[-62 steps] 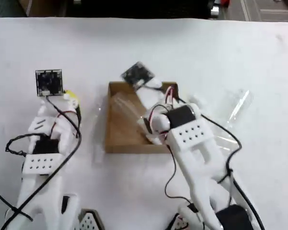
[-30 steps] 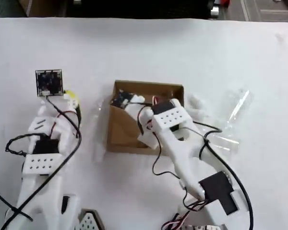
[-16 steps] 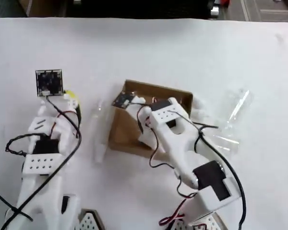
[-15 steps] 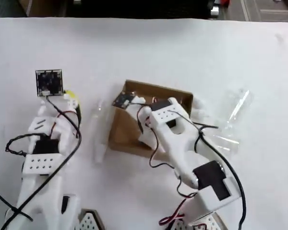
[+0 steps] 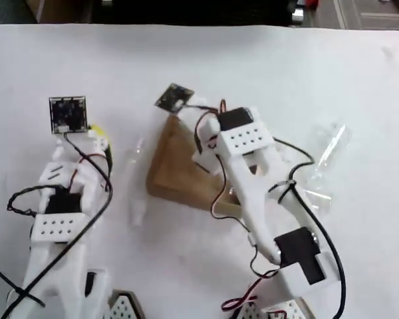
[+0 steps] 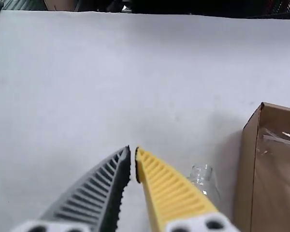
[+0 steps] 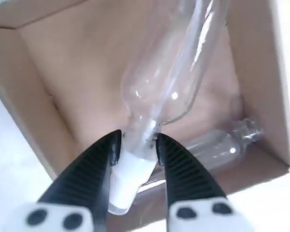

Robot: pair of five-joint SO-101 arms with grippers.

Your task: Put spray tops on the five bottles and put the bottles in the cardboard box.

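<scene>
High view: arm overlies tilted cardboard box (image 5: 176, 166). Right wrist view: right tool (image 7: 137, 145) clamps white-topped bottle (image 7: 174, 82) at neck, inside box. Left tool (image 6: 132, 157) closed above worktop (image 6: 87, 72).

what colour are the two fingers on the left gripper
On the left gripper, one finger is grey and the other yellow, clearest in the left wrist view.

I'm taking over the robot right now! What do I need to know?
Left gripper: jaws shut, empty, low over the table near the cardboard box.
Right gripper: jaws shut on the neck of a white-topped bottle, over the box.
In the box: one bottle with no spray top.
On the table beside the box: three bottles.
Left to do: release the held bottle into the box, top the others, box them.
</scene>
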